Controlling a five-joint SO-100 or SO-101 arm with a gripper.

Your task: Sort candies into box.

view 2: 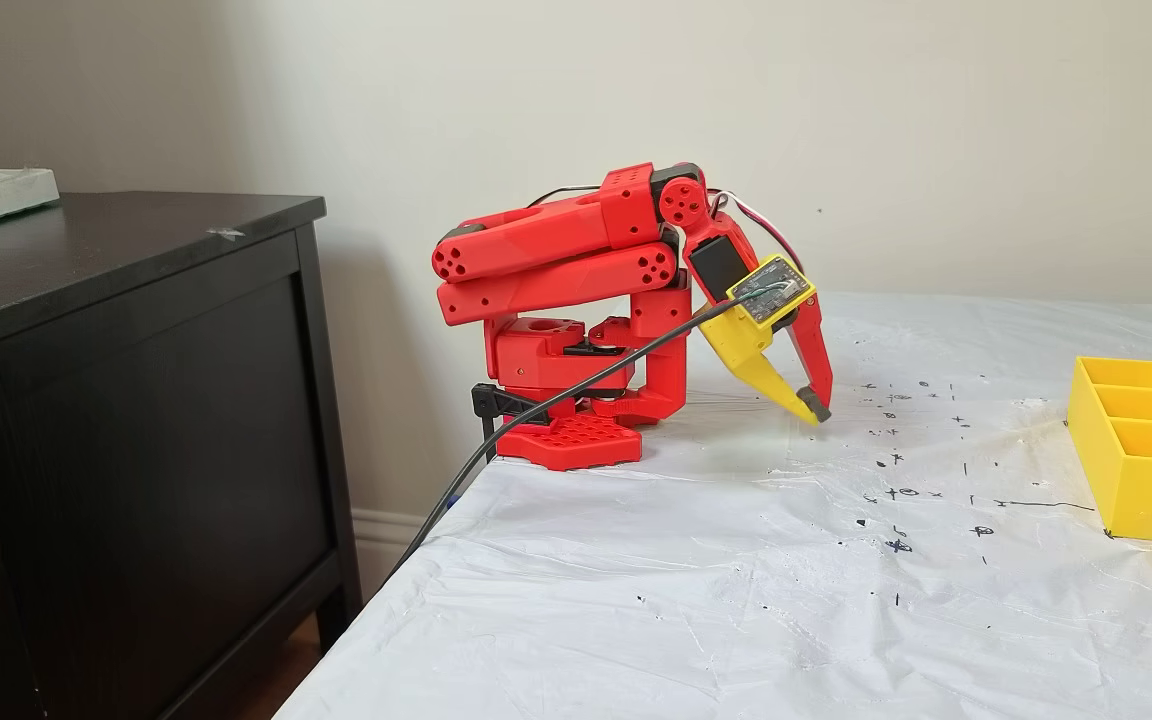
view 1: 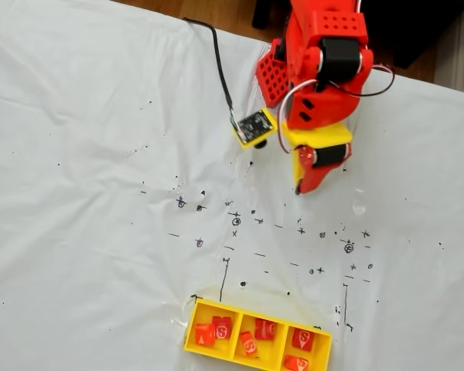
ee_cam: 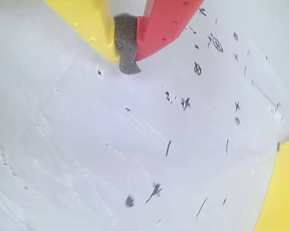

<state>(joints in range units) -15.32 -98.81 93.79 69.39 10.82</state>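
White crinkled sheet (view 1: pixel 77 154), ink-marked. Box (view 1: pixel 257 338) at lower edge in a fixed view; six candies (view 1: pixel 222 331) inside, two per compartment. Gripper (view 2: pixel 814 410) folded near base, well apart from box, fingers together, empty.

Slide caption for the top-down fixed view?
Six candies sorted into the yellow box; the gripper, shut, is folded back near the base.

table cover (view 2: pixel 696 600): thin white plastic sheet, wrinkly, slight sheen
box (view 2: pixel 1136 480): bright yellow plastic, smooth, matt-ish
candies (view 1: pixel 222 331): shiny red-orange wrappers
gripper (ee_cam: pixel 126 65): hard plastic, one finger yellow, one red, with a rough grey foam pad (ee_cam: pixel 126 43)
cabinet (view 2: pixel 136 400): dark wood, smooth satin finish
cable (view 1: pixel 216 62): black, rubbery look
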